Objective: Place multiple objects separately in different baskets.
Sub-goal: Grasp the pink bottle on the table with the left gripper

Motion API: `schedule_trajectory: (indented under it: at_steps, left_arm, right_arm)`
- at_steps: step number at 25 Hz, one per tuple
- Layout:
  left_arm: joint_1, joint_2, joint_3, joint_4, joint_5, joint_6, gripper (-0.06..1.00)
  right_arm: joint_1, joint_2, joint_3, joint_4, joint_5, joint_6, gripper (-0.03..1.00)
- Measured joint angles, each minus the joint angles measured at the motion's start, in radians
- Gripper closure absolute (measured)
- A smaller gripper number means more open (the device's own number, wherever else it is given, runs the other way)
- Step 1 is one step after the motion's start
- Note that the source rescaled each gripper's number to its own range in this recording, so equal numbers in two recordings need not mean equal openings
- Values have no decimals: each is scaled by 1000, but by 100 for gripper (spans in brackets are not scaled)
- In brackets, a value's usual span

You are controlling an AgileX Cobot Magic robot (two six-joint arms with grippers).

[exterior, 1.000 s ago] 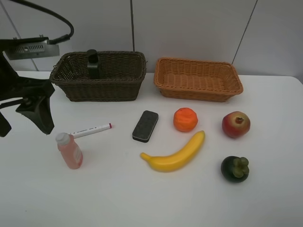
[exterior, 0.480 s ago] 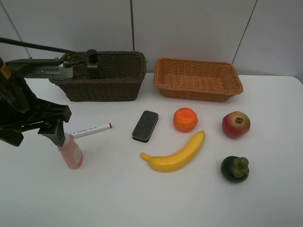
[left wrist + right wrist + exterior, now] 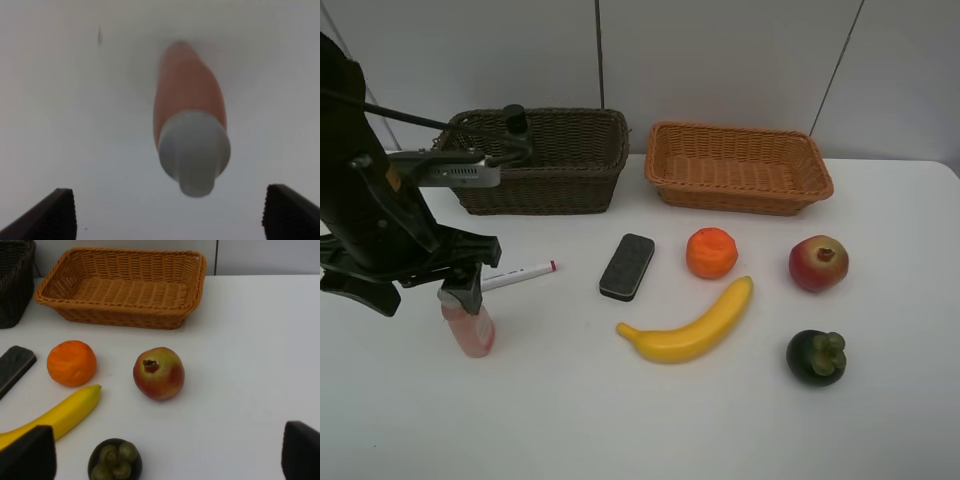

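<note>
White table (image 3: 620,420), grey wall (image 3: 720,60) | both jaws wide, empty | left seemingly above pink bottle (image 3: 472,330)

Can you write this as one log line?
left gripper: open over pink bottle | right gripper: open, empty | tan basket: empty

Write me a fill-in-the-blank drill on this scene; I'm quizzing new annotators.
The ____ pump bottle stands inside the dark brown basket.
The left gripper, by the pink bottle, has its jaws ____.
Between the black block and the apple lies the ____.
Missing: black; open; orange.
</note>
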Motion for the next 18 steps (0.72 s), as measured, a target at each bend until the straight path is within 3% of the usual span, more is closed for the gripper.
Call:
schedule_trajectory:
  at_steps: [18]
  left_arm:
    - [0, 202, 1, -15, -153, 0, 4]
  right_arm:
    - [0, 0, 0, 0, 0, 0, -3]
